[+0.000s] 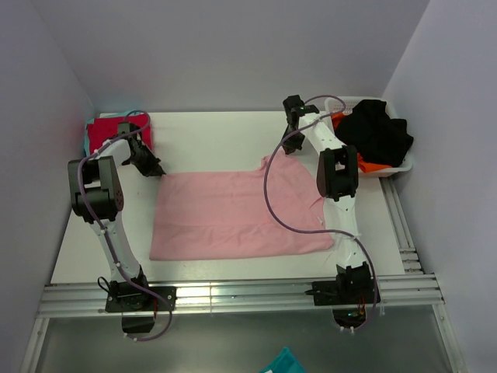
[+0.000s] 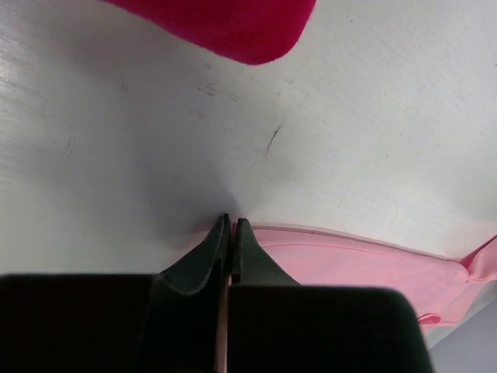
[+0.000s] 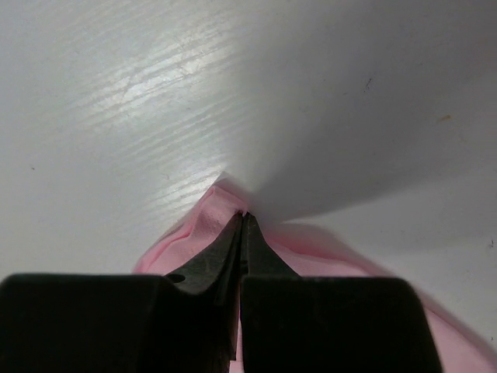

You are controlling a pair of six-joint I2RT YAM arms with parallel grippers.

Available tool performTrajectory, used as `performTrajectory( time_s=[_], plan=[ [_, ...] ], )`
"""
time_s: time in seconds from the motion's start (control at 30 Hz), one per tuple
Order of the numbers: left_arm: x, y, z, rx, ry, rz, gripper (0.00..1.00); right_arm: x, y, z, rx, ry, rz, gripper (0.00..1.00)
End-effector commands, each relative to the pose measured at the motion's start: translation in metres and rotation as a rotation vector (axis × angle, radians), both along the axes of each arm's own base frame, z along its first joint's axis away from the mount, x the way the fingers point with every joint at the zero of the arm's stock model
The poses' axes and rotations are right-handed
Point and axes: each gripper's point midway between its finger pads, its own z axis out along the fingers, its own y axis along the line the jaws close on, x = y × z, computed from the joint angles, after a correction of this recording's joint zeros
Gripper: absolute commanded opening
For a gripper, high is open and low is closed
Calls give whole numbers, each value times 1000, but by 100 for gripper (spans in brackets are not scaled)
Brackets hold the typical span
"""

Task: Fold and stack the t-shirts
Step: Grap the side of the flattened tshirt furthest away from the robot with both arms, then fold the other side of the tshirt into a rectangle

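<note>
Both grippers pinch the top corners of the pink shirt

At the upper left of the overhead frame the red shirt (image 1: 109, 134) lies folded; just below and right of it the left gripper (image 1: 158, 171) is pressed together on the upper-left corner of the pink shirt (image 1: 233, 217); that shirt lies flat mid-table, long axis left to right, its body running toward the bottom of the frame from both grippers; the right gripper (image 1: 286, 151) is clamped on the upper-right corner; only the wrist views show the pinches; only the overhead view shows the whole spread.
</note>
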Motion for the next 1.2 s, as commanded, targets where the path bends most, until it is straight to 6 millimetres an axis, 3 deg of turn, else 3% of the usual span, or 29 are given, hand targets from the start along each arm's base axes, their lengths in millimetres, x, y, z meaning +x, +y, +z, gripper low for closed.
performTrajectory(
  time_s=[0.0,0.27,0.57,0.87,1.17],
  plan=[
    [-4,1,0,31,-3,-20,0,-12,-7,26,-49,-7,0,0],
    [11,5,30,56,-71,-36,0,-8,-7,84,-19,-129,-29,0],
    [16,4,56,53,-132,-33,0,-21,-13,121,-15,-190,-54,0],
    [4,7,81,82,-185,-22,0,-62,-25,143,-16,-222,-63,0],
    [-25,7,100,100,-220,34,0,-106,-33,171,-1,-282,-27,0]
  ],
)
